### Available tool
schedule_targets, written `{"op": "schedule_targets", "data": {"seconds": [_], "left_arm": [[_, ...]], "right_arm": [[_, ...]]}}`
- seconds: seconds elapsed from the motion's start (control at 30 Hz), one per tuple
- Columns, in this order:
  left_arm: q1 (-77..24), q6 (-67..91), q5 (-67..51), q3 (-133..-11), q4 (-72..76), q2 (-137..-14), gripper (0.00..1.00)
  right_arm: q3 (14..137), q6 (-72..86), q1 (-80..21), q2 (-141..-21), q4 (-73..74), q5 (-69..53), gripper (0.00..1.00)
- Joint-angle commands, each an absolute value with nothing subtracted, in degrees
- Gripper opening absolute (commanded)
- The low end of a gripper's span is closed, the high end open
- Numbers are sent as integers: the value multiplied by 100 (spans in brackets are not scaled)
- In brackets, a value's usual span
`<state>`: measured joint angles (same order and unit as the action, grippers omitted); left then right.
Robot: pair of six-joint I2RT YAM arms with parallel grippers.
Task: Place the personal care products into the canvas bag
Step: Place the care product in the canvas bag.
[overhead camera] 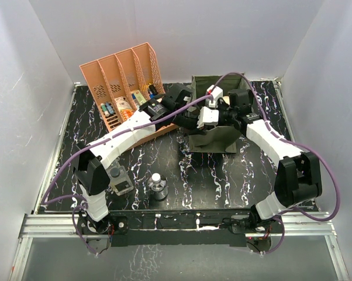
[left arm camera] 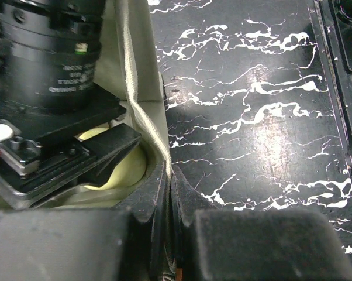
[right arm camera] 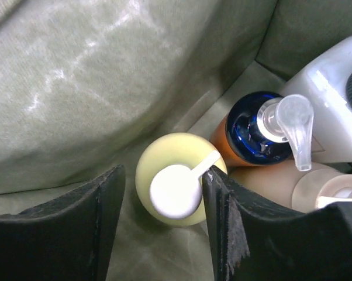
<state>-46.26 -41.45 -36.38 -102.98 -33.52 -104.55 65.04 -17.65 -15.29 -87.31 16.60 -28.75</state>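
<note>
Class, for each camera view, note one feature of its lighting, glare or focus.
Top external view: evenly lit, sharp throughout. Left wrist view: bright glare patch on the glossy black marbled tabletop. Right wrist view: pale sheen on the olive-green canvas bag wall; yellow white-capped bottle slightly soft.

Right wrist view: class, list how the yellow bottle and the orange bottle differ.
The yellow bottle has a white cap; the orange bottle has a dark blue shoulder and clear pump. The yellow bottle sits between the open fingers of the right gripper; the orange bottle is outside them. Both stand inside the canvas bag.
</note>
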Motion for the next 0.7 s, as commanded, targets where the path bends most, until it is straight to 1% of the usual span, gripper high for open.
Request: {"op": "schedule_targets", "data": {"seconds": [0.0,0.13,0.23,0.47,0.67], "left_arm": [[-4647,-4324,-3928,-10092,-3350,-10046,0],[-4649,-4311,-3933,-10063,-3315,-10046,0],[-4649,-4315,-3917,-10021,-3316,-10029,0],[-4648,-4301,-3922,-9984,-3280,-10002,0],[-4643,-4250,-3946,-10027,-3241,-10002,0]], "right_arm": [[7084,-1677,-1555,-8630,1725,-3188,59],[7322,-1609,-1556,-8618,1897,-3347,67],[7463,-1610,-1551,-8560,2077,-3386,69],[7641,-1561,-1516,-8206,2212,-3022,71],[7990,-1286,-1255,-8144,2213,-2711,72]]}}
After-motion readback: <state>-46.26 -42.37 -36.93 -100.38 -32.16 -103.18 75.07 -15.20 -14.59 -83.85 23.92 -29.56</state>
